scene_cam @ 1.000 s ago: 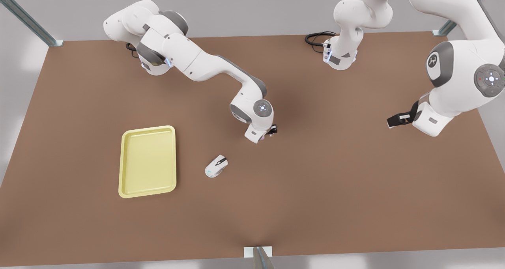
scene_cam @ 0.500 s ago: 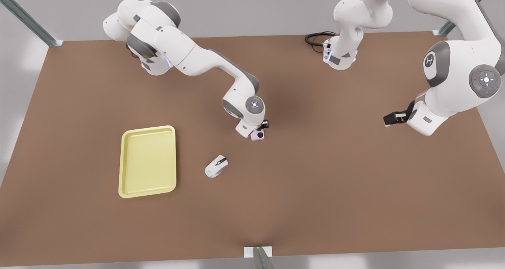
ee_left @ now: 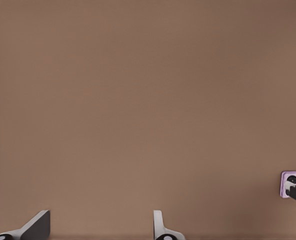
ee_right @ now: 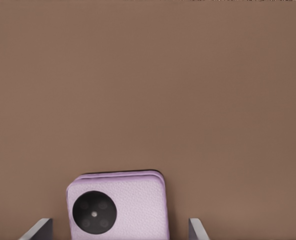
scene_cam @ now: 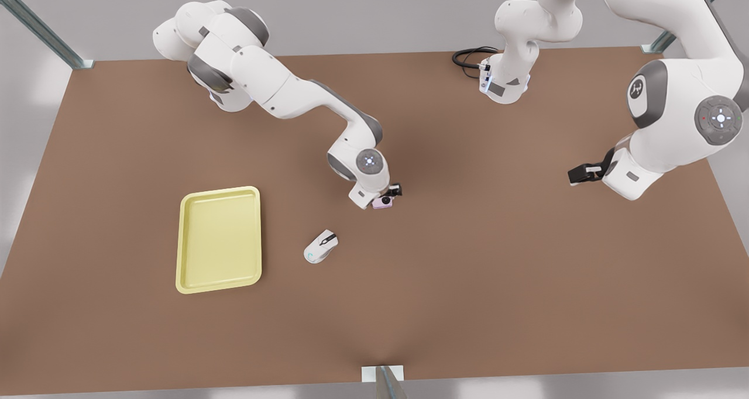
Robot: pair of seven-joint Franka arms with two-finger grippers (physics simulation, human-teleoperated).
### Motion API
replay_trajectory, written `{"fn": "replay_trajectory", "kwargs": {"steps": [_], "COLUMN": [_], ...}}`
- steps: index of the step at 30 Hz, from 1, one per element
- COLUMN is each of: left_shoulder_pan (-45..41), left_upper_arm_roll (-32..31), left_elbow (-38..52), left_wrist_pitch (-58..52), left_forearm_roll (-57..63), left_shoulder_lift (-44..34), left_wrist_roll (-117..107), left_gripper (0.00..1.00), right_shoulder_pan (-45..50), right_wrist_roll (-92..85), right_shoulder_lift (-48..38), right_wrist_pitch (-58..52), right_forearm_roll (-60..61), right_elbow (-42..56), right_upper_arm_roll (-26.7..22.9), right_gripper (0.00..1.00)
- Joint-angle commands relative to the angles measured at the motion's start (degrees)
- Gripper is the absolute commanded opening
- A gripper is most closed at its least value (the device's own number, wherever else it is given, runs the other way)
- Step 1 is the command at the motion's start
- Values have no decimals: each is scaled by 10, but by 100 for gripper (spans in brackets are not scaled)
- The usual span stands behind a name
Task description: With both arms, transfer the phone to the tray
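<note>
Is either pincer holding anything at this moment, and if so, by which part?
Nothing is held. The right pincer stands open, straddling the phone, fingers clear of its sides. The left pincer waits open.

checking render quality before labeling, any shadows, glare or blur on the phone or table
Front view: soft dark shadow on the table beside the right gripper, which partly covers the phone; no glare. Right wrist view: phone sharp, evenly lit, thin dark shadow along its edge. Left wrist view: table flat and shadowless, phone small at the frame's edge; left gripper waits.
</note>
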Motion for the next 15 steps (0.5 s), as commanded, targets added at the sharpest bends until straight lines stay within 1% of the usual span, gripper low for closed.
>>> {"fn": "replay_trajectory", "kwargs": {"steps": [1, 15], "left_shoulder_pan": [0, 0], "left_upper_arm_roll": [1, 1], "left_elbow": [0, 0], "left_wrist_pitch": [-3, -4], "left_forearm_roll": [2, 4], "left_shoulder_lift": [1, 3], "left_wrist_roll": [7, 5], "left_gripper": [100, 100], "right_shoulder_pan": [-2, 0], "right_wrist_roll": [-43, -66], "right_shoulder_lift": [0, 12], "right_wrist_pitch": [12, 11], "right_forearm_roll": [10, 7], "right_elbow": [0, 1], "right_upper_arm_roll": [0, -1], "right_gripper": [100, 100]}}
